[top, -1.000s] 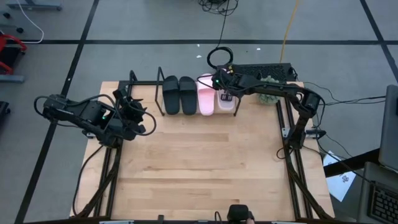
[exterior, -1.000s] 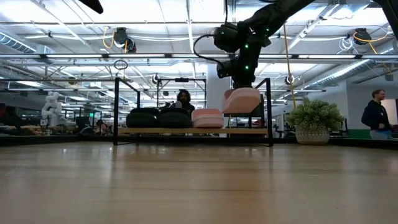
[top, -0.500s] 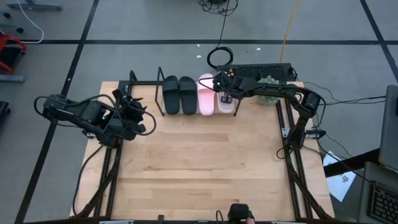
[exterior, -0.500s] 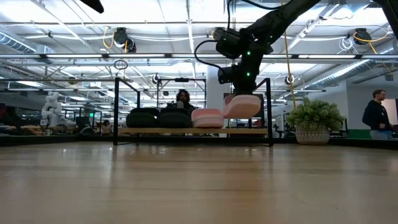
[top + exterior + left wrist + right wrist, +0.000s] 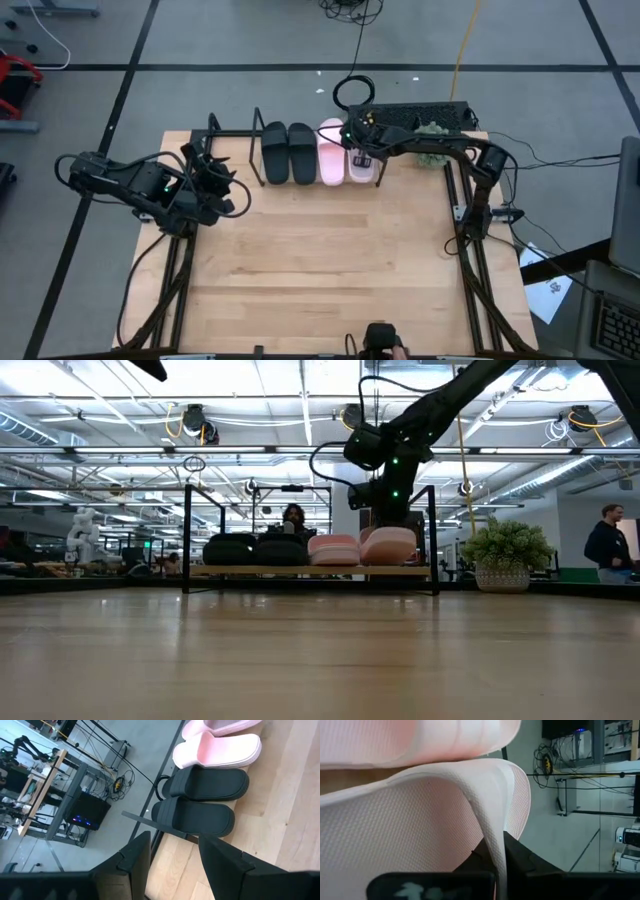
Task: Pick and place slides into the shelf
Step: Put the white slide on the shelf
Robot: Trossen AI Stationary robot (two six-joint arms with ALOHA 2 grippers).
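Table point(image 5: 320, 270): bare light wooden top nearest the low camera; nothing lies on the front and middle of it.
Left arm: parked over the table's left side, well short of the shelf.
Left gripper point(image 5: 218, 180): hangs above the board, pointed toward the shelf; its two dark fingers point(image 5: 137, 857) stand apart with only air between them and hold nothing.
Shelf point(image 5: 310, 571): low black wire frame with a light board, standing at the far edge of the table, toward the middle.
Black slides point(image 5: 288, 152): the pair lies side by side on the left part of the shelf board, touching each other; the left wrist view shows them flat point(image 5: 200, 800).
First pink slide point(image 5: 331, 152): lies on the board just right of the black pair, flat in the low view point(image 5: 334, 549).
Second pink slide point(image 5: 362, 162): rightmost in the row, close beside the first pink one; in the low view its sole rests level on the board point(image 5: 390, 546).
Right arm: reaches from the table's right side across to the right end of the shelf.
Right gripper point(image 5: 362, 153): directly over the second pink slide; the right wrist view shows the fingers point(image 5: 520, 857) closed on a thin edge of the slide's strap point(image 5: 492, 845), pinching it.
Potted plant point(image 5: 508, 555): stands to the right of the shelf, on the table near its far right corner.
Room beyond: one person point(image 5: 603, 545) stands at the far right, another person's head point(image 5: 295, 516) shows behind the shelf.
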